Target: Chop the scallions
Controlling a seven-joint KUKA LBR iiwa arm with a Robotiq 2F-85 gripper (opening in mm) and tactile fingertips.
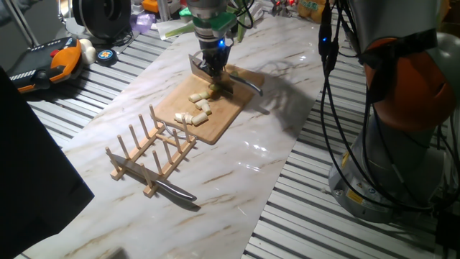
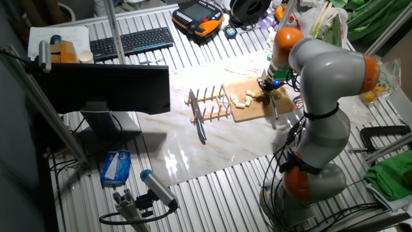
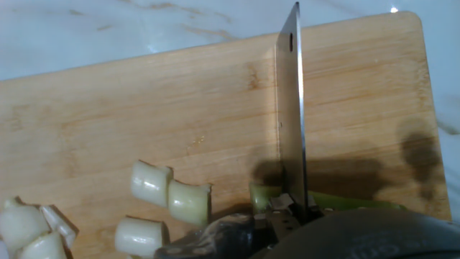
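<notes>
A: Where's the scallion [image 3: 345, 199]?

B: On the board [image 3: 180, 108], lying across under the knife [image 3: 291, 108]. In the hand view a green stretch shows on both sides of the blade, which is down on it. Cut white pieces [image 3: 169, 194] lie just beside, toward the rack end of the board.

A: So which step is this?

B: Mid-chop, I'd judge. Several pieces are off, a length of stalk is left.

A: And the claw [image 1: 215, 70]?

B: Clamped on the top of the knife blade, the rest hanging below it, edge on the board.

A: Next move?

B: Probably lift the blade clear, shift it along the uncut green part, press down again. The shift should be small so the pieces stay even, and the stalk isn't held, so it may roll or drag with the blade.

A: Room to work?

B: Bare board beyond the blade. The board's far edge is near the stalk's end. The rack [image 1: 153, 147] and a second knife [image 1: 172, 190] sit together on the desk [image 1: 259, 173], on the other side of the pieces.
</notes>
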